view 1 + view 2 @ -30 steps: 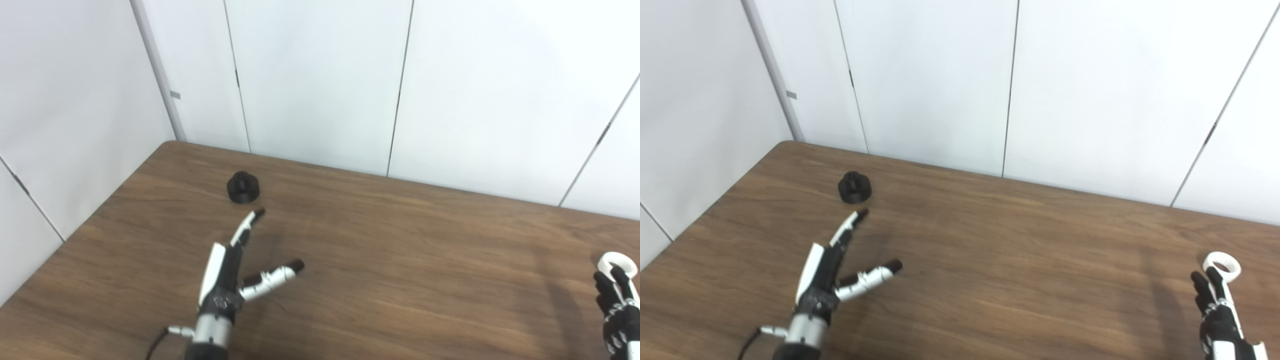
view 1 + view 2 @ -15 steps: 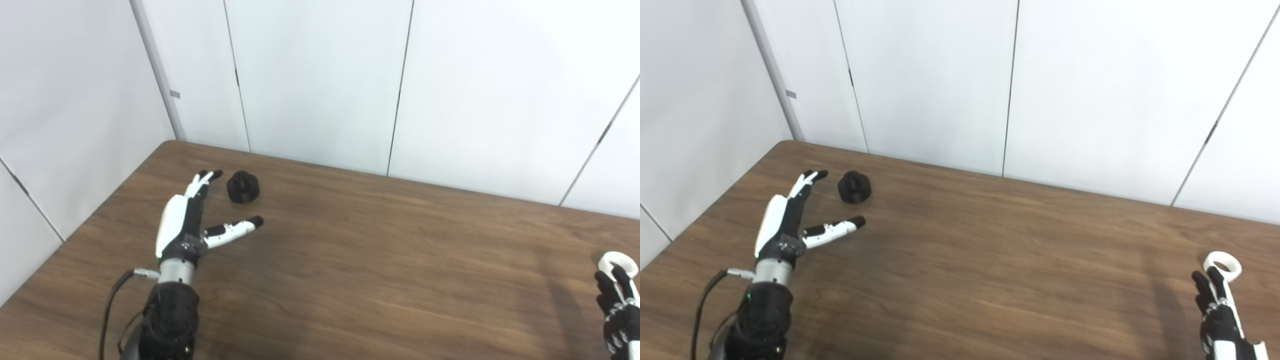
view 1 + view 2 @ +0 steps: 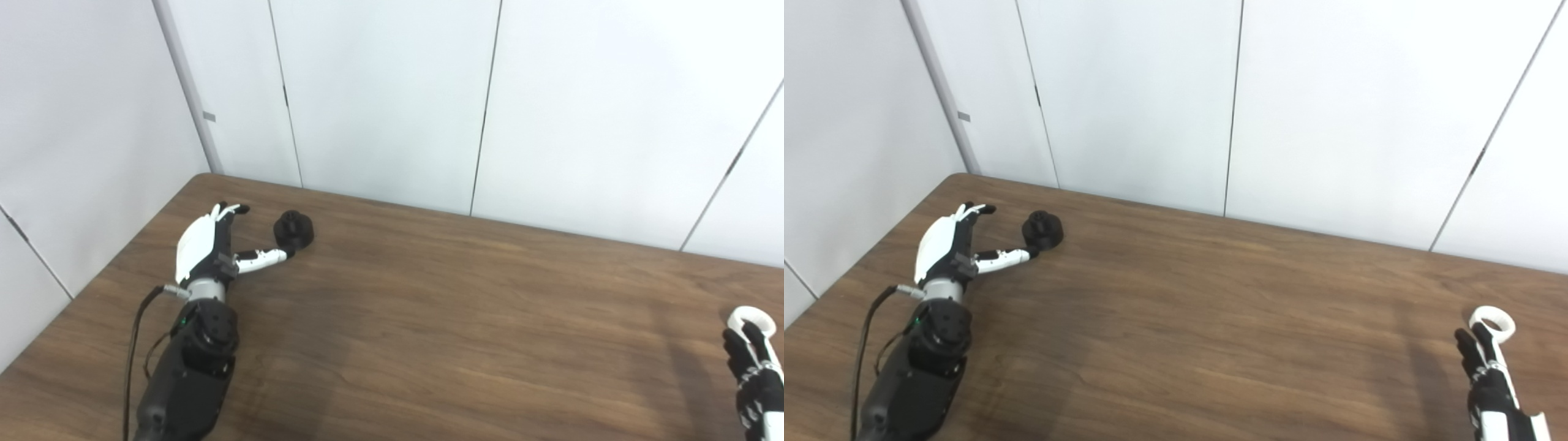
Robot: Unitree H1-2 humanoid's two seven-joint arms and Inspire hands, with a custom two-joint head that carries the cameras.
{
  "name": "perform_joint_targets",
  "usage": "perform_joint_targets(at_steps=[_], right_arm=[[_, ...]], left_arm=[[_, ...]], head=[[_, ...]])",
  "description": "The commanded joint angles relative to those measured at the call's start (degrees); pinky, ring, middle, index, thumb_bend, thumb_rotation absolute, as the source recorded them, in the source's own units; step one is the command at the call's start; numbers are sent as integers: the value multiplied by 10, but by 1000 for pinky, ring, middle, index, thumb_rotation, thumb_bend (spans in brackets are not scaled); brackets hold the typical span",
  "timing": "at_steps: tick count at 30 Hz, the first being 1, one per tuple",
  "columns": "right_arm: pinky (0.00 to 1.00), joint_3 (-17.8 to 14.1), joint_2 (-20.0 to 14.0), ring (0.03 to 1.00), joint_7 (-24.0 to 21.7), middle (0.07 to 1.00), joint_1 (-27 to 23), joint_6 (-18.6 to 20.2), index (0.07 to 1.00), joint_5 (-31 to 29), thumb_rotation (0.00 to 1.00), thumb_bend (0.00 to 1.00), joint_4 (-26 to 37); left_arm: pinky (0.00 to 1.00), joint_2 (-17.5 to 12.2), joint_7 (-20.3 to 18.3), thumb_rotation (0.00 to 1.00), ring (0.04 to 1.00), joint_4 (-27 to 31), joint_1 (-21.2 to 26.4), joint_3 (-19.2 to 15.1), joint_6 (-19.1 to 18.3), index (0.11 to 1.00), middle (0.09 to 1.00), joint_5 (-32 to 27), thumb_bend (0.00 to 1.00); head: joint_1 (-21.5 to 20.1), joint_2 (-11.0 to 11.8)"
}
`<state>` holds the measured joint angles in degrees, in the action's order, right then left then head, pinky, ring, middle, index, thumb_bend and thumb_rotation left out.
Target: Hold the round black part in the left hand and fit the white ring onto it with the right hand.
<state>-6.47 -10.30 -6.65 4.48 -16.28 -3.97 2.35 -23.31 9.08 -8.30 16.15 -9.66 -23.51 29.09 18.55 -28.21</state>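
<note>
White wall panels back a brown wooden tabletop [image 3: 429,306]. From the left eye, the left robot hand [image 3: 211,245] lies open, thumb tip touching the round black part [image 3: 294,228], which rests near the far left corner. From the right eye, the right robot hand [image 3: 1485,367] reaches fingers spread, fingertips at the white ring [image 3: 1492,320], gripping nothing. No writing is legible.

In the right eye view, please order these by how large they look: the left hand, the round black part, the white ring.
1. left hand
2. white ring and round black part: they look alike, and the ring lies nearer the camera, so I give no order.
</note>
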Motion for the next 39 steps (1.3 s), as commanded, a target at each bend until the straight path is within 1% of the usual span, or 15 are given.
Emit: perform_joint_targets(at_steps=[1, 6, 14, 21, 27, 30, 33, 39], right_arm=[[1000, 8, 18, 958, 9, 931, 31, -12, 956, 3, 1000, 505, -57], [1000, 6, 20, 957, 15, 927, 33, -10, 956, 16, 1000, 509, -55], [1000, 7, 22, 956, 10, 921, 34, -8, 955, 1, 1000, 519, -54], [1000, 10, 24, 948, 10, 918, 34, -8, 953, 3, 1000, 483, -48], [1000, 10, 26, 968, 8, 928, 35, -6, 964, -2, 1000, 521, -45], [1000, 10, 25, 965, 13, 928, 37, 1, 965, 6, 1000, 522, -36], [1000, 10, 26, 963, 13, 923, 38, 6, 961, 4, 1000, 535, -33], [1000, 9, 24, 949, 16, 919, 38, 0, 957, 12, 1000, 544, -35]], left_arm=[[1000, -21, 15, 365, 1000, -21, 47, 0, 13, 840, 979, -3, 1000], [1000, -24, 10, 389, 1000, -79, 81, 16, 17, 844, 992, -9, 1000], [1000, -39, 5, 415, 1000, -172, 134, 67, 26, 838, 1000, -9, 1000], [1000, -43, 4, 366, 1000, -219, 162, 92, 48, 822, 1000, -19, 1000], [1000, -44, 19, 354, 1000, -270, 183, 113, 64, 823, 1000, -15, 1000], [1000, -44, 27, 348, 1000, -283, 188, 118, 68, 822, 1000, -16, 1000], [1000, -44, 33, 353, 1000, -283, 187, 120, 66, 817, 1000, -16, 1000], [1000, -46, 38, 351, 1000, -282, 188, 126, 60, 815, 1000, -14, 1000]], head=[[0, 0], [-4, -1], [-8, -1], [-15, -1], [-19, -2], [-19, -2], [-18, -3], [-14, -5]])
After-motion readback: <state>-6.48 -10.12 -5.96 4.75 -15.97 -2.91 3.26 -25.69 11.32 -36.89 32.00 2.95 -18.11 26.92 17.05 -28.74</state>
